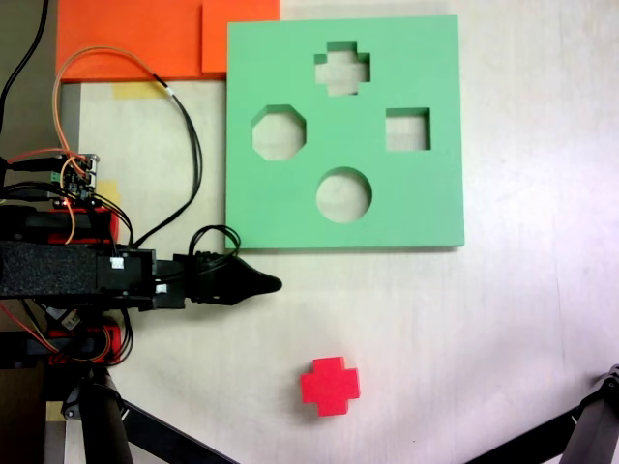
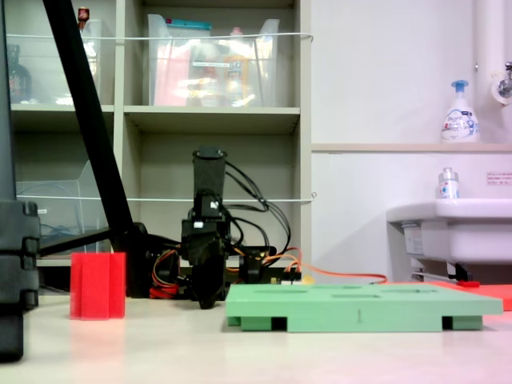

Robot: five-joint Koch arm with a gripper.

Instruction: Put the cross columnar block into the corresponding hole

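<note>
First exterior view: from the small red plus-shaped foam block, well apart toward the upper left, black tool seemingly closed and empty — open wide, descend square over block.

Matt foam — block, board

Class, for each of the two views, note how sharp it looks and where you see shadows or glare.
First exterior view: even light, sharp, red block casts a faint shadow. Second exterior view: softer and grainier, green board slightly blurred, shelf bins show glare.
</note>
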